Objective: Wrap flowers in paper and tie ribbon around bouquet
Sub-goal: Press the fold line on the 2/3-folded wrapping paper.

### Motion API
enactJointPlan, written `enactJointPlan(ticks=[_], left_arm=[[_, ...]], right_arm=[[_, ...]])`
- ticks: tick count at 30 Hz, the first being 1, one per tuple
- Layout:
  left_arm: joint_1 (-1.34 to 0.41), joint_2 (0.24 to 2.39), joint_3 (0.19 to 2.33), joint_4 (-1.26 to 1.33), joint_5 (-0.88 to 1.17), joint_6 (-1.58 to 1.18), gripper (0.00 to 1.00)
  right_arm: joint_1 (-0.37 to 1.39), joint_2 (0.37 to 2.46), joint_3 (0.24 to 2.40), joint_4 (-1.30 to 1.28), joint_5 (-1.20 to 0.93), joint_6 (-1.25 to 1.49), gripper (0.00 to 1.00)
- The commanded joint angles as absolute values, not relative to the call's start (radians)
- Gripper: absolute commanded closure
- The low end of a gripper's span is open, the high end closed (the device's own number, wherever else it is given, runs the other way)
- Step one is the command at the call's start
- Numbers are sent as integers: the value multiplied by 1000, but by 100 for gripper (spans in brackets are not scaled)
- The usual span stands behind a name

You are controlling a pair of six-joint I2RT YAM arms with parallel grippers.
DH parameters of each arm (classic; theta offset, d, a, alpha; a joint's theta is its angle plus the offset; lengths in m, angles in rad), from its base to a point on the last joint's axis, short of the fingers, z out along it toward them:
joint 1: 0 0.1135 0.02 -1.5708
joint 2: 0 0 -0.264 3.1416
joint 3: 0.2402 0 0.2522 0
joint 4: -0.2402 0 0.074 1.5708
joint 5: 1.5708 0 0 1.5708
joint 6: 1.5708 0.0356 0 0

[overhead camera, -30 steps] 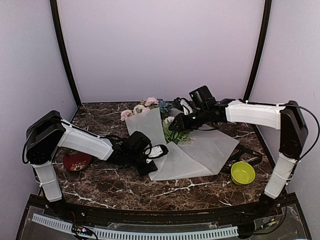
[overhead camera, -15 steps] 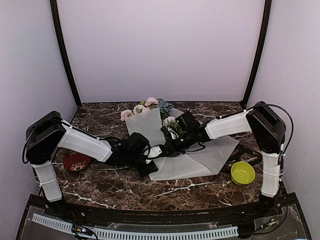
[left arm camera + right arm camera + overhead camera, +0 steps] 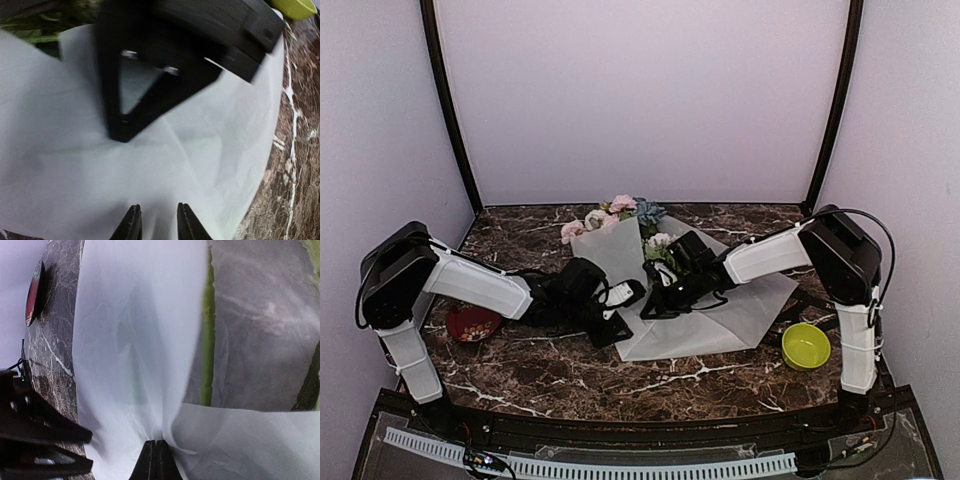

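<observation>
The flowers (image 3: 616, 213) lie at the back of the table, their pink, white and blue heads poking out above the frosted white paper (image 3: 735, 305). One green stem (image 3: 206, 340) shows under the sheet. My right gripper (image 3: 653, 303) (image 3: 156, 444) is shut, pinching a gathered fold of the paper. Right beside it, my left gripper (image 3: 623, 297) (image 3: 159, 224) sits at the sheet's near left edge, its fingers a little apart with a raised ridge of paper between them. A thin black band, seemingly the ribbon (image 3: 817, 303), lies at the paper's right.
A yellow-green bowl (image 3: 805, 345) stands near the right arm's base. A red bowl (image 3: 472, 322) sits by the left arm. The right gripper's black body (image 3: 160, 70) fills the top of the left wrist view. Purple walls enclose the marble table (image 3: 570, 375).
My right gripper came down from above the flowers to the paper beside the left gripper and shut on a fold of it. The left arm shifted slightly left.
</observation>
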State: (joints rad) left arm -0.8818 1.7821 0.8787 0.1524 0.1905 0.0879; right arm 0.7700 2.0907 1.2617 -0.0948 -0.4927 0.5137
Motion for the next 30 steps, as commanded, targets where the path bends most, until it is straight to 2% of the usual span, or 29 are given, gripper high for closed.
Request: enactJointPlan(ticks=[1, 7, 13, 22, 30], left_arm=[[-758, 1770, 928, 151, 239, -6, 74], [-630, 1899, 1029, 71, 150, -12, 75], [-494, 1998, 1131, 62, 148, -4, 75], [-361, 2041, 1234, 25, 107, 9, 74], [-255, 2142, 1425, -61, 104, -13, 74]], right_arm=[[767, 2120, 1216, -179, -395, 488, 100], [770, 2112, 1208, -173, -402, 486, 100], [776, 2110, 1191, -174, -405, 485, 100], [784, 2111, 1184, -169, -404, 493, 100], [787, 2099, 1178, -178, -394, 491, 100]])
